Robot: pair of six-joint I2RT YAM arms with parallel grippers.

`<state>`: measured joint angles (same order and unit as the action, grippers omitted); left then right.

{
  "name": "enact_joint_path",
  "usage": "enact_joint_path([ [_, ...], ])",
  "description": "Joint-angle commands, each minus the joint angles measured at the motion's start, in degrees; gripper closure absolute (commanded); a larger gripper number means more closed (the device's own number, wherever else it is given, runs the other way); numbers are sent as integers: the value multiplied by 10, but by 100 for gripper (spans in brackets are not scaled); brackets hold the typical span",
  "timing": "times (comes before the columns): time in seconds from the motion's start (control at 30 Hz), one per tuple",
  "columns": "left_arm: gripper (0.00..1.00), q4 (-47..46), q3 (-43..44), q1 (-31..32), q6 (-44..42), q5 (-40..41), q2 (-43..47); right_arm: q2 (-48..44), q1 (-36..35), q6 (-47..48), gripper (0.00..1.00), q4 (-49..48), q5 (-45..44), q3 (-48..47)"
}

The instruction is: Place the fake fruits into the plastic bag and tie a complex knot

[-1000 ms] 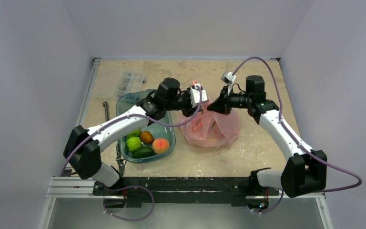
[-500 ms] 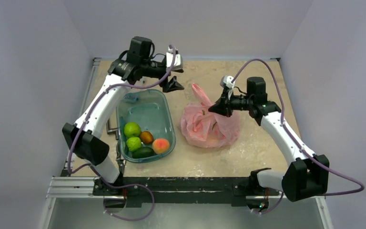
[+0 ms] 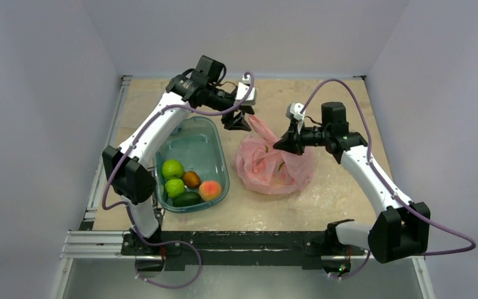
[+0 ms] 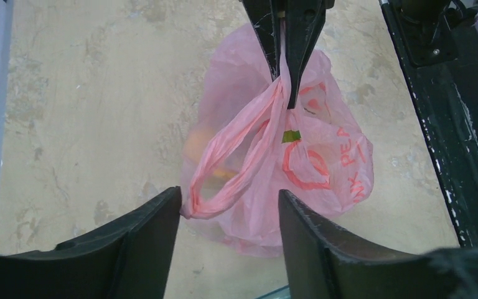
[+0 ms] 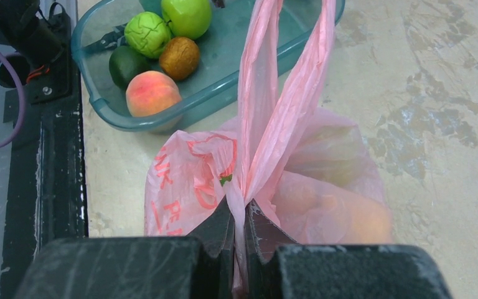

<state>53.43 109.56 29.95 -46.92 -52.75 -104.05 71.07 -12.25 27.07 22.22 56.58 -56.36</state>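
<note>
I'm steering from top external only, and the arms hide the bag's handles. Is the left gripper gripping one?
Observer: No. The left wrist view shows the left gripper open, with a handle loop of the plastic bag unpinched between its spread fingers.
Operator: And the right?
Observer: The right wrist view shows the right gripper shut on the handles, just above the bag's body.
Operator: Any knot?
Observer: None shows in either wrist view; the handles run as loose strips.

Even, soft, shadowless overhead light
</note>
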Motion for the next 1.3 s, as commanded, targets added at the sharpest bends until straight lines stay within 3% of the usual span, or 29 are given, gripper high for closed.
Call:
enact_joint_path([
  [0.0,51,6,30,3,-25,-31,2,-6,-2,29,100,17,13,-26],
  [0.1,69,19,39,4,-33,-29,0,-8,-2,33,100,17,15,-27],
  [0.2,73,34,41,4,-37,-24,1,-8,-2,30,100,12,15,-27],
  [0.23,70,34,39,4,-39,-20,1,-8,-2,31,100,11,15,-27],
  [0.33,46,26,26,4,-37,-4,0,-9,-2,33,100,12,19,-27],
  [0.4,43,18,21,4,-43,4,-3,-9,-2,35,100,15,24,-27],
  [0.47,49,11,21,4,-49,10,-8,-7,-2,35,100,16,23,-26],
  [0.67,97,10,27,4,-55,-16,3,-4,-2,37,100,14,21,-23],
  [0.8,100,-5,34,5,6,-27,24,-1,-2,9,100,-21,-5,-7],
  [0.9,100,-64,28,8,117,-20,50,3,-2,-45,100,-76,-38,10],
  [0.97,100,-103,-2,22,195,2,73,4,-2,-99,100,-108,-66,16],
  [1.03,100,-111,-43,49,220,16,96,2,-2,-154,100,-138,-85,22],
  [1.27,100,-296,-304,161,336,152,181,-32,-2,-300,100,-207,-135,56],
])
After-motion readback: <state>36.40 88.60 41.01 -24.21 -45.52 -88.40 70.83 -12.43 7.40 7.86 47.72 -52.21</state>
